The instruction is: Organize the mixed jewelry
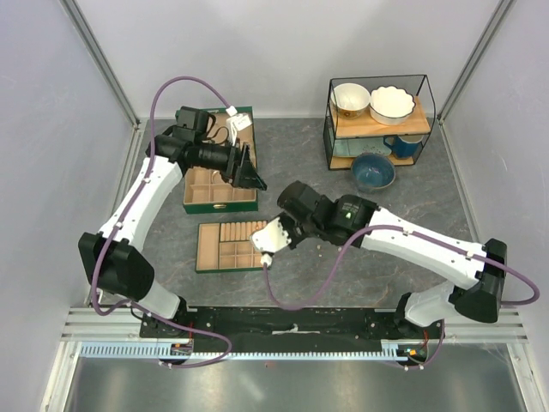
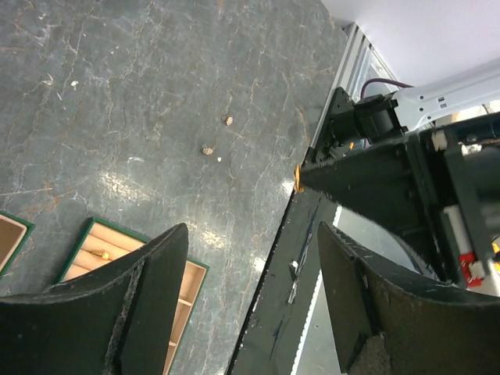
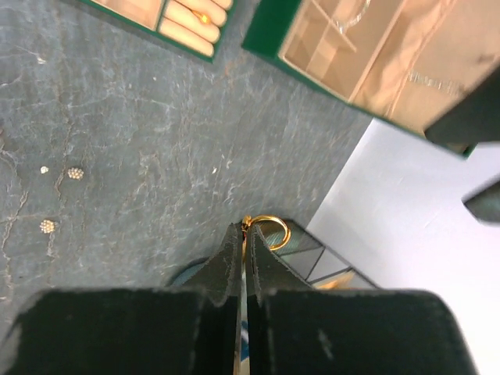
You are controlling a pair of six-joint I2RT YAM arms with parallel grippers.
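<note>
Near worktop centre: right gripper (image 3: 244, 231) clamped shut on gold ring (image 3: 275, 221).
Ring tray (image 1: 210, 255) lies just beside it, toward the left edge; left gripper (image 2: 250, 234) stands open, farther off.

Right wrist view:
- The gold ring (image 3: 264, 225) shows only as an upper arc. The rest is hidden behind the pressed-together fingers (image 3: 228, 262) of the right gripper (image 3: 244, 238).
- The green box (image 3: 266, 37) is cut by the top and right edges. The wire hoop (image 3: 349, 17) inside it is faint and its outline incomplete.
- The tray (image 3: 186, 35) is cut by the top edge.
- The pale studs (image 3: 75, 173) on the table show as small clusters of tiny beads.
- A dark blurred shape (image 3: 469, 125) sits at the right edge; I cannot tell what it is.

Left wrist view:
- The tray is partly hidden behind a finger (image 2: 148, 312) of the left gripper (image 2: 250, 234).
- The ring is only a gold speck.

Top view:
- The studs cannot be resolved.
- The right arm covers the tray's right end.
</note>
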